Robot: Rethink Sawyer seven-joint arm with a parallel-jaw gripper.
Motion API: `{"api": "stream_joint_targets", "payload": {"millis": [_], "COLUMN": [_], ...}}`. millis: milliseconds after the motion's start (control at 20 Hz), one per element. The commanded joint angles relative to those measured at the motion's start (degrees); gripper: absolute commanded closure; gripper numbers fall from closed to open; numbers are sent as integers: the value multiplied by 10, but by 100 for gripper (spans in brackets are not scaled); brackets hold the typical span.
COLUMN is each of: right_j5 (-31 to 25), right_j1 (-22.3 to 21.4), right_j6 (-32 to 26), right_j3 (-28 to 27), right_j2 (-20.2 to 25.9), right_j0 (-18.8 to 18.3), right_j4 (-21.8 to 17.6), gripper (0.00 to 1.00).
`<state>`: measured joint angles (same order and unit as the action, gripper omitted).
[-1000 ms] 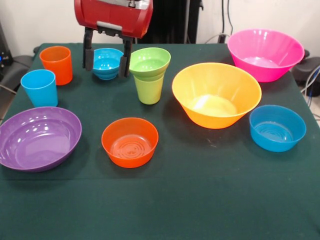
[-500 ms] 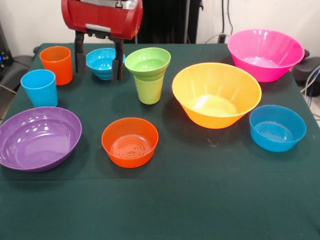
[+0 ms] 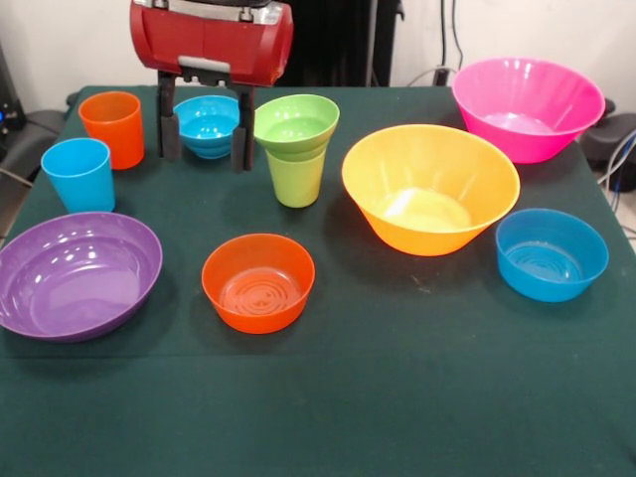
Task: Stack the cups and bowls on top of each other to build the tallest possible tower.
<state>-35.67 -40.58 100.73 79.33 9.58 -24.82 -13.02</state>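
The tool (image 3: 206,144) hangs from the red arm housing (image 3: 211,42) at the far left of the tabletop (image 3: 397,397), its two dark fingers (image 3: 170,127) spread apart, empty, high above the table, with the small blue bowl (image 3: 208,125) on the table beyond them. Just beside it stands the tower (image 3: 296,149): a small green bowl (image 3: 296,122) nested in the lime green cup (image 3: 296,177). On the tool's other side stands the orange cup (image 3: 112,127), with the light blue cup (image 3: 79,174) nearer the camera. Further out lie the purple bowl (image 3: 78,275), the medium orange bowl (image 3: 258,282), the yellow-orange bowl (image 3: 430,188), the medium blue bowl (image 3: 552,254) and the pink bowl (image 3: 528,107), all apart from each other.
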Motion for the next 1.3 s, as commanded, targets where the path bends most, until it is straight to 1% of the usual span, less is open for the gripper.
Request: {"api": "stream_joint_targets", "payload": {"millis": [50, 550, 900, 1300], "right_j5": [28, 54, 74, 94], "right_j1": [50, 68, 83, 91], "right_j6": [-49, -44, -43, -41], "right_j3": [57, 51, 46, 43], "right_j2": [55, 53, 54, 42], "right_j0": [-4, -3, -7, 1], "right_j4": [-40, -62, -66, -77], "gripper": [0, 0, 0, 0]}}
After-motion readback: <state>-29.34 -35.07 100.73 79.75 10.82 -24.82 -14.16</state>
